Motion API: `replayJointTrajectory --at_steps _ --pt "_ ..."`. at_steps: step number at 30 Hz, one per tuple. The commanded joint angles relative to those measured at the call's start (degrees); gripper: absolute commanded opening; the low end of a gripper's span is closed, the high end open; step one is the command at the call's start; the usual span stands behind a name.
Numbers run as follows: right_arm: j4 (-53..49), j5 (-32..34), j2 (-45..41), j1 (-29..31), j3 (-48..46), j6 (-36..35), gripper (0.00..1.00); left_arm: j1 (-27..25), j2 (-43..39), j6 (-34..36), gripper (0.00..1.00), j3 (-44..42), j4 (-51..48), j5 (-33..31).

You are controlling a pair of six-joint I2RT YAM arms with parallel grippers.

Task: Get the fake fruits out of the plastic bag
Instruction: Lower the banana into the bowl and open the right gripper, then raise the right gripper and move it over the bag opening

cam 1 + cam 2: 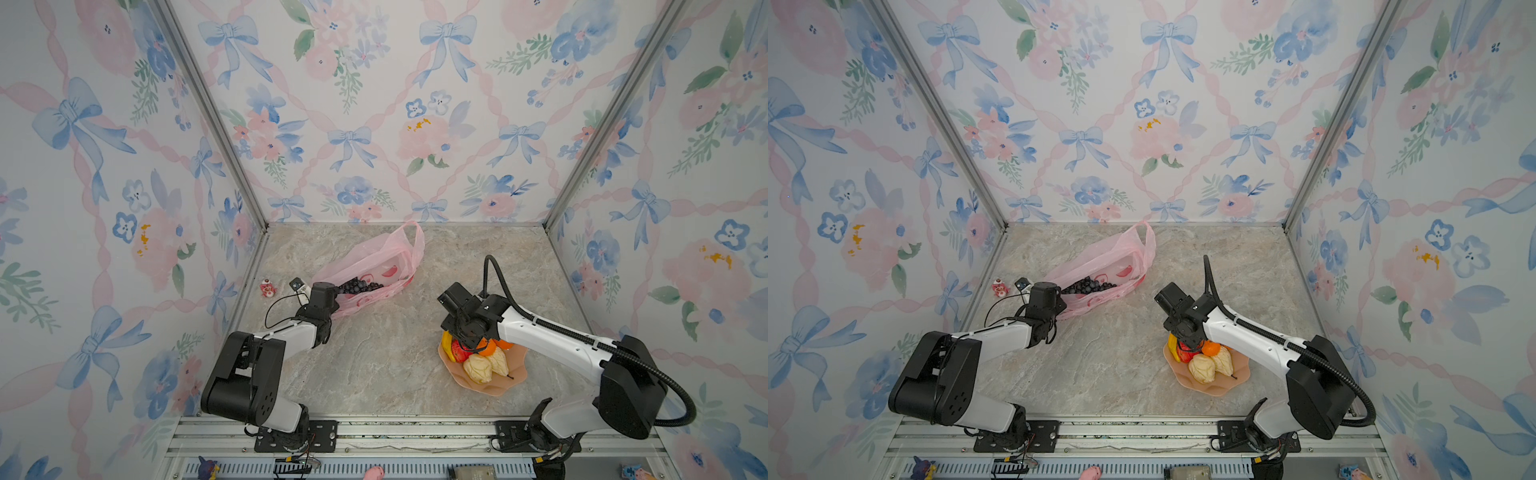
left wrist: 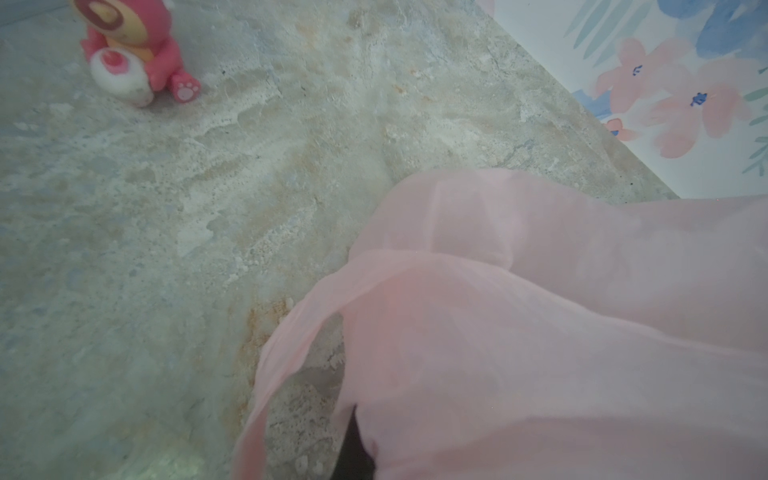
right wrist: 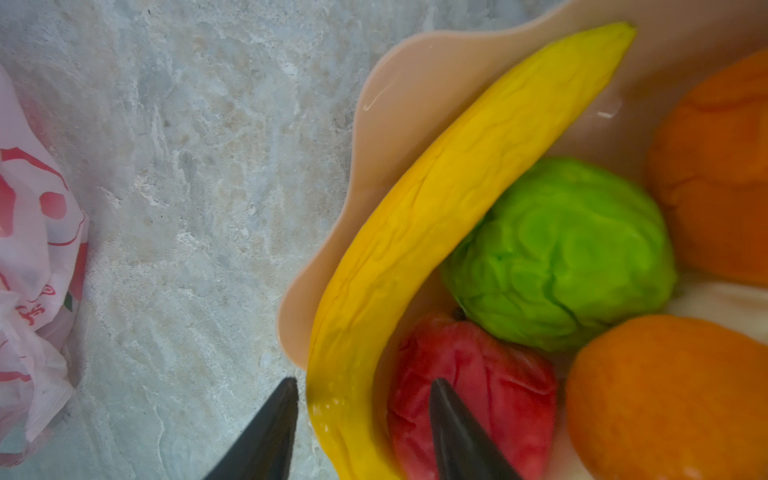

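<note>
The left claw [image 1: 335, 300] pinches the floppy bag [image 1: 374, 257], the right claw [image 3: 363, 384] gapes empty astride the banana [image 3: 457, 187]; the light, knobbly grapes [image 1: 360, 286] want gripping mid-bunch.

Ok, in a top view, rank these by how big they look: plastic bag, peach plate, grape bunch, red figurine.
1. plastic bag
2. peach plate, partly covered by fruit
3. grape bunch, partly hidden, so its full extent is unsure
4. red figurine

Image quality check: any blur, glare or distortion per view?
Left wrist view: hazy, plastic bag at the lens blurred. Right wrist view: banana sharp, small glints on the plate. Both top views: even light, soft shadows, wall rails splayed by wide angle.
</note>
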Motion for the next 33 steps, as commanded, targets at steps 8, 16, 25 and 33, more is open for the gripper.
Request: replayJointTrajectory --at_steps 8,16,25,33 --pt "-5.81 9.30 -2.93 1.43 5.68 -5.46 0.61 0.26 0.99 3.46 0.00 1.38 0.75 6.08" --pt "6.21 7.94 -2.58 1.32 9.99 -23.72 0.64 -4.44 2.97 8.19 0.00 4.36 2.15 11.77" --pt "16.47 -10.04 7.61 -2.18 18.05 -38.76 0.63 -16.65 7.30 14.73 0.00 12.03 3.18 18.80" --pt "16.18 -22.44 22.48 -3.64 29.28 -46.00 0.52 -19.70 1.54 12.90 0.00 3.81 4.42 15.71"
